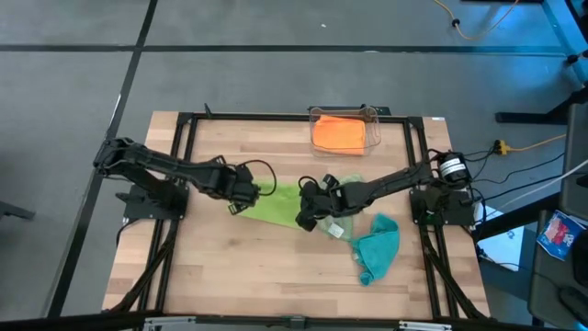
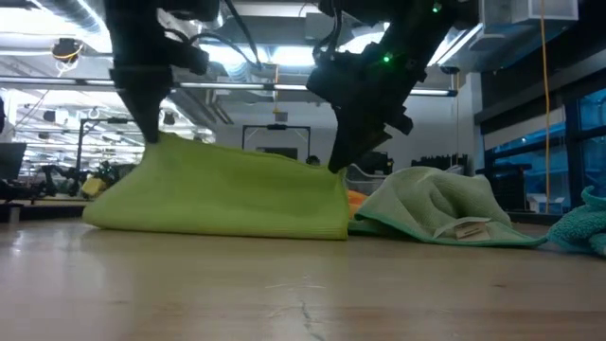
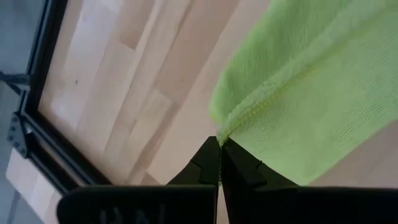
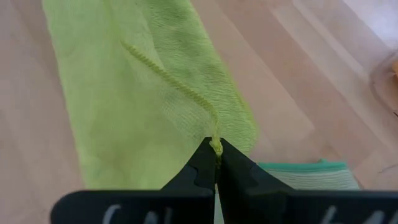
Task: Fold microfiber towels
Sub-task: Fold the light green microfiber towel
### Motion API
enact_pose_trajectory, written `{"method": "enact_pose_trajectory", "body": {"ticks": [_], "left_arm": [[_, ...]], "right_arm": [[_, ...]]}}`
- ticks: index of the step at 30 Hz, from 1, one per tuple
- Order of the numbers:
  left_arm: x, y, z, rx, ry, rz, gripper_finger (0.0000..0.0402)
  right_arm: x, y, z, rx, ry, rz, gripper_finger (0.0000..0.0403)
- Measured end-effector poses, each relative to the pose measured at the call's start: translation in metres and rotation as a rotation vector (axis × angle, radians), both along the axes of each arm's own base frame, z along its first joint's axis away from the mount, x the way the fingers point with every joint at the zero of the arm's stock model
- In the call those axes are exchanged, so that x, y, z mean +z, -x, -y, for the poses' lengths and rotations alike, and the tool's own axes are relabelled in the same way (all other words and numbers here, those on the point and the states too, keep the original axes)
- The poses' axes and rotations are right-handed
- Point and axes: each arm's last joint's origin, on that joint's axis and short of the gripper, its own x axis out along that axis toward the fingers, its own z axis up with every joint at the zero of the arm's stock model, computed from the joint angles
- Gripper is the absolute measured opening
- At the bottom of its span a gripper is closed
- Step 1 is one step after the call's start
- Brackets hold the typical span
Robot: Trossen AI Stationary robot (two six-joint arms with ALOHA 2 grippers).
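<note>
A pale wooden table (image 1: 230, 267) with a black frame stood on a grey floor, and the level view looked past it into a long, brightly lit workshop.

Near the table's middle, the left gripper (image 1: 246, 195) was closed tight on a stitched corner of the lime green towel (image 1: 280, 202). Its wrist view showed the two dark fingers (image 3: 208, 167) pinched together on the hem, with bare wood beyond. The right gripper (image 1: 306, 219) was likewise clamped on the towel's opposite corner, a thread of hem caught between its fingertips in its own wrist view. Between the two grippers the towel was held up by its top edge, hanging as a broad green sheet whose lower edge rested on the table in the level view.

Just beside the right gripper, partly beneath that arm, lay the pale sage green towel (image 2: 431, 213), crumpled in a soft heap with a white tag (image 2: 466, 229) showing at its near edge. Farther toward the table's right front lay the teal towel (image 1: 378, 246), bunched loosely. At the far edge of the table stood a clear plastic bin (image 1: 370, 117), with the orange towel (image 1: 338, 133) folded inside it.
</note>
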Motion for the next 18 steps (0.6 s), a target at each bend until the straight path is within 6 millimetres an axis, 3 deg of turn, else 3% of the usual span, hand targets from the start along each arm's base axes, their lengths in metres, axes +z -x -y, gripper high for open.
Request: {"method": "enact_pose_trajectory", "body": {"ticks": [10, 18], "left_arm": [[-0.009, -0.001, -0.018, 0.047, -0.009, 0.007, 0.0007], [-0.046, 0.018, -0.040, 0.134, -0.017, -0.089, 0.0080]], "right_arm": [[0.000, 0.000, 0.004, -0.006, -0.009, -0.004, 0.0018], [-0.001, 0.001, 0.008, -0.041, -0.021, -0.017, 0.0070]]}}
